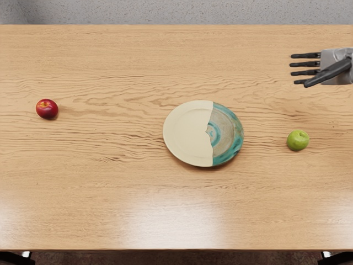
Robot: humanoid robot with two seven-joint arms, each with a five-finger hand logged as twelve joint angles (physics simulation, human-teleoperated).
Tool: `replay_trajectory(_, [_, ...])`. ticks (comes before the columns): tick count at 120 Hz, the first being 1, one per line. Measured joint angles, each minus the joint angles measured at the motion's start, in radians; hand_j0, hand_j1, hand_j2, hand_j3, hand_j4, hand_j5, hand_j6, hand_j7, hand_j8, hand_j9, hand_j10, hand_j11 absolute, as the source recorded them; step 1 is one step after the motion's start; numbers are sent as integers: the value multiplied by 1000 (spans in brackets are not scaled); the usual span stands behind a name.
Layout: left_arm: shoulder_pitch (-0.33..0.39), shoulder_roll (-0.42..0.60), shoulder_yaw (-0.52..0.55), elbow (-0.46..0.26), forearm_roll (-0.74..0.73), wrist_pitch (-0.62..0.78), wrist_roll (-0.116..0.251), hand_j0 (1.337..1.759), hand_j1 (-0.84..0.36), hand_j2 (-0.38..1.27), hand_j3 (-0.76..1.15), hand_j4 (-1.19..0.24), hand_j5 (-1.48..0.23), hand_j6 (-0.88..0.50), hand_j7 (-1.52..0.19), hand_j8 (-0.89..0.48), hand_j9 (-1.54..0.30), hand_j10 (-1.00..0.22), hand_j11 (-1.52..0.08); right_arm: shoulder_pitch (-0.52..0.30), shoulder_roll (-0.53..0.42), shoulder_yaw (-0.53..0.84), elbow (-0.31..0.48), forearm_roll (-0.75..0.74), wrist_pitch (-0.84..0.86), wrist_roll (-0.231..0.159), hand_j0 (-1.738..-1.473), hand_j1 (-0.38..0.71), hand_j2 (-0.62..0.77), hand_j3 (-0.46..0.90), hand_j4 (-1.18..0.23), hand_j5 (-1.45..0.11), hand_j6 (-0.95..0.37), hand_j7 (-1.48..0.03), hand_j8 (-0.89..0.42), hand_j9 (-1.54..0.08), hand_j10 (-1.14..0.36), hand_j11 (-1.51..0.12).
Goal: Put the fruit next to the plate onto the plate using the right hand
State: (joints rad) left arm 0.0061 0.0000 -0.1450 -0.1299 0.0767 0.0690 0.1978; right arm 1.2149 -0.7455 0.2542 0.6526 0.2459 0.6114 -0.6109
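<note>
Wooden table [110, 182]: green apple [298, 140] right of plate [187, 132]; right hand [330, 66] fingers spread (empty).

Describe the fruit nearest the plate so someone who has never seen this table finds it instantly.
Start at the cream-and-teal plate in the middle of the wooden table. On its teal side, below the right hand, lies a green apple. It is the only green fruit; the red apple sits far past the plate's cream side.
</note>
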Motion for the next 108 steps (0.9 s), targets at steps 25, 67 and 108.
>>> replay_trajectory(25, [2,0,0,0,0,0,0,1658,349,0,0,-1,0,-1,0,-1,0,0,0,4,-25,-10,29,-13,0,0,-1658,-349,-1,0,0,0,2,0,2,0,2,0])
replay_trajectory(67, [1,0,1,1,0,0,0,1658,349,0,0,-1,0,-1,0,-1,0,-1,0,501,125,-522,425,-248,-27,0,-1658,-349,-1,0,-1,0,0,0,0,0,0,0])
replay_trajectory(108, [-2,0,2,1,0,0,0,1658,349,0,0,-1,0,-1,0,-1,0,-1,0,654,309,-849,686,-525,-588,0,-1658,-349,0,0,-1,0,-1,0,-1,0,-1,0])
